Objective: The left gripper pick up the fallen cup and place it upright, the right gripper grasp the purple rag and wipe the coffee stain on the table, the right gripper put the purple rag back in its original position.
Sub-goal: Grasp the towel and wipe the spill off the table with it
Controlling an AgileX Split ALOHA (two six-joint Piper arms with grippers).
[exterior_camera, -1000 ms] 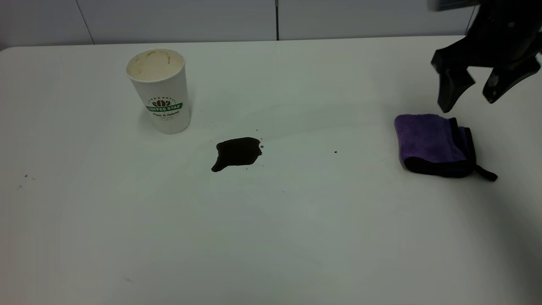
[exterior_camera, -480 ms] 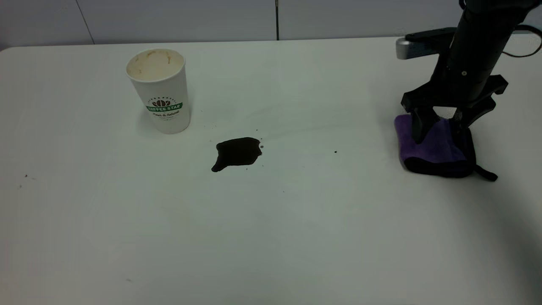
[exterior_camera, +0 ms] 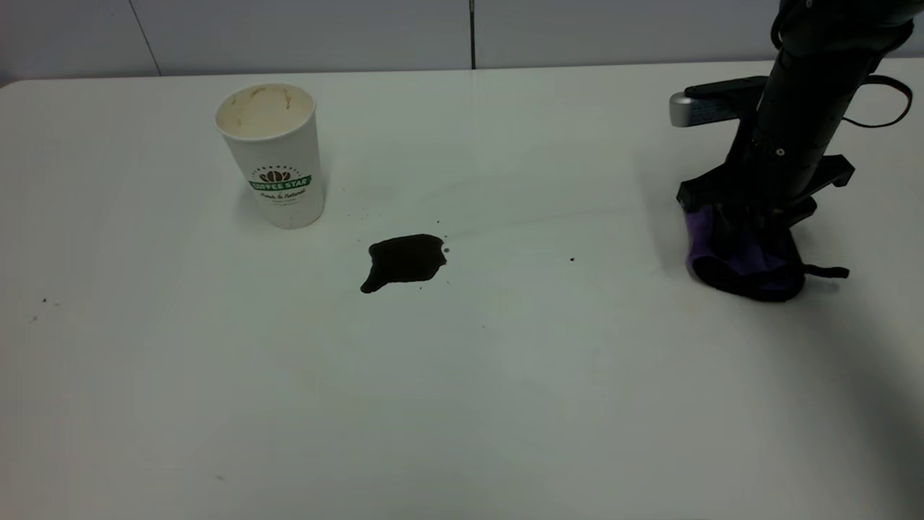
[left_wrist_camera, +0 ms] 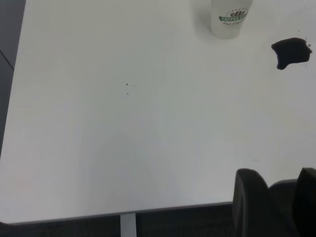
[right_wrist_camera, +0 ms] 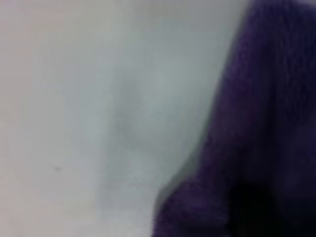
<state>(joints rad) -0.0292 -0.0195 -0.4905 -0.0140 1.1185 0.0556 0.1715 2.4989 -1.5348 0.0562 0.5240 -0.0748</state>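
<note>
Right gripper (exterior_camera: pixel 747 224) is down at the table's (exterior_camera: pixel 505 375) 3 o'clock edge, fingers buried in and closing on the bunched purple rag (exterior_camera: pixel 743 263); its wrist view shows purple rag (right_wrist_camera: pixel 261 138) up close beside white table. Left gripper (left_wrist_camera: pixel 276 202) is cut off at the frame edge, off the table and out of the exterior view, fingers apart. Cup (exterior_camera: pixel 273 155) stands upright at 10 o'clock, its top cropped in the left wrist view; coffee stain (exterior_camera: pixel 403 261) sits near centre, unwiped.

The white paper cup (exterior_camera: pixel 272 153) with its green band is standing upright at upper left of the table (exterior_camera: pixel 462 404), tan-stained inside. The dark coffee stain (exterior_camera: pixel 403 261) is lying near centre, unwiped. At far right the purple rag (exterior_camera: pixel 743 260) is sitting bunched under the right gripper (exterior_camera: pixel 751 217).
</note>
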